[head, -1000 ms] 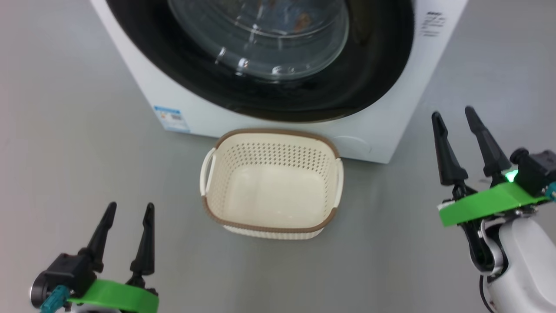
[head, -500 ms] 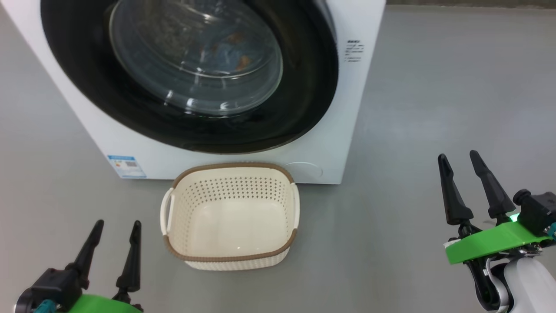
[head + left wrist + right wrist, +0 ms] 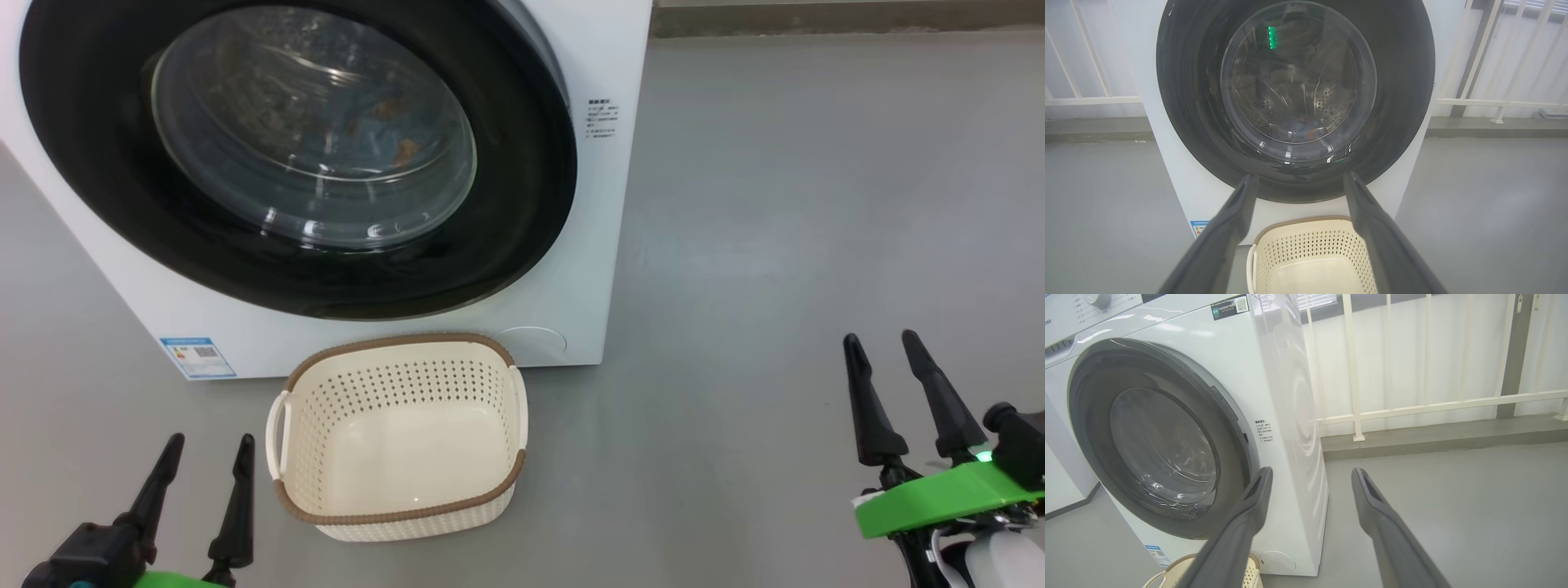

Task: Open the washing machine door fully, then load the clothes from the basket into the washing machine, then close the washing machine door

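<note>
The washing machine [image 3: 600, 245] takes up the upper left of the frame, its door [image 3: 522, 204] shut, with blue and orange clothes [image 3: 384, 135] dimly visible behind the glass. The basket [image 3: 392, 339] sits on the grey floor [image 3: 775, 245] just below it at lower centre. The left gripper [image 3: 210, 443] at the lower left and the right gripper [image 3: 880, 339] at the lower right both point up with fingers parted.

Grey floor [image 3: 775, 245]. The white washer [image 3: 592, 245] stands on it at upper left of the frame, with the basket [image 3: 400, 384] just before it, lower left of centre.
</note>
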{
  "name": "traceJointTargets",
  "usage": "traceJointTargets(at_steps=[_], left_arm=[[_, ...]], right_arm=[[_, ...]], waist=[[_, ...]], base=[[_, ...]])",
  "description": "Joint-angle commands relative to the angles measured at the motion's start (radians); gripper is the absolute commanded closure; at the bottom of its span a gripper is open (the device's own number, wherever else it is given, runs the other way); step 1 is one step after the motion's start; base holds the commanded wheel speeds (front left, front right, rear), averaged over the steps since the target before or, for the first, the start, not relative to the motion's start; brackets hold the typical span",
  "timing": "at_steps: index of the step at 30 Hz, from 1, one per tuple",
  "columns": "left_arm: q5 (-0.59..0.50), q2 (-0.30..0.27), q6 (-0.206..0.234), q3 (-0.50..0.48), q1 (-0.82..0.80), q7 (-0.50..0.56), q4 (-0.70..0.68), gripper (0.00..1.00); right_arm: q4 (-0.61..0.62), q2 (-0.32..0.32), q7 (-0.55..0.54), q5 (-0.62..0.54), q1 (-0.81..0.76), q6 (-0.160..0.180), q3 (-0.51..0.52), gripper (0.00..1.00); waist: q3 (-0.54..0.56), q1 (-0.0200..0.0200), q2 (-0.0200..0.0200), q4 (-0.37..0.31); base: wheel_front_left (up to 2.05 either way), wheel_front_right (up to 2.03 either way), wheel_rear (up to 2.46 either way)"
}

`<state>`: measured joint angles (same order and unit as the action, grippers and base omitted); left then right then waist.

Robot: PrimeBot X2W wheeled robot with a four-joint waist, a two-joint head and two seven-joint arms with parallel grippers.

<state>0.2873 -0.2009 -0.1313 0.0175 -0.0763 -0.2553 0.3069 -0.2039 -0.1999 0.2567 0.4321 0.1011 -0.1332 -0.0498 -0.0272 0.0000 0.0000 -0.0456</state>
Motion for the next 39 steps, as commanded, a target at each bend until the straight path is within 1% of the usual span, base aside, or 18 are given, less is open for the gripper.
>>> traceJointTargets(at_steps=[1,5,19,38,39], left_arm=[[-0.013,-0.025,0.001,-0.041,-0.005,-0.006,-0.020,0.00],[-0.016,-0.025,0.001,-0.049,0.000,-0.006,-0.024,0.00],[-0.037,-0.014,0.001,-0.087,0.010,-0.006,-0.049,0.00],[-0.090,-0.002,0.001,-0.123,0.017,-0.006,-0.064,0.00],[-0.082,0.018,0.000,-0.085,0.024,0.000,-0.030,1.00]], right_arm=[[0.031,-0.014,0.005,0.001,-0.007,0.002,-0.005,0.00],[0.039,-0.005,0.005,-0.004,-0.031,0.002,0.018,0.00],[0.042,0.000,0.005,-0.017,-0.059,0.002,0.037,0.00],[0.044,0.006,0.005,-0.023,-0.054,0.002,0.026,0.00],[0.012,0.018,0.000,-0.011,-0.054,0.002,0.050,1.00]], waist=[[0.005,0.0000,0.0000,-0.008],[0.007,0.0000,0.0000,-0.018],[0.007,0.0000,0.0000,-0.028],[0.003,0.0000,0.0000,-0.031],[0.003,0.0000,0.0000,-0.031]], base=[[0.00,0.00,0.00],[0.00,0.00,0.00],[0.00,0.00,0.00],[0.00,0.00,0.00],[0.00,0.00,0.00]])
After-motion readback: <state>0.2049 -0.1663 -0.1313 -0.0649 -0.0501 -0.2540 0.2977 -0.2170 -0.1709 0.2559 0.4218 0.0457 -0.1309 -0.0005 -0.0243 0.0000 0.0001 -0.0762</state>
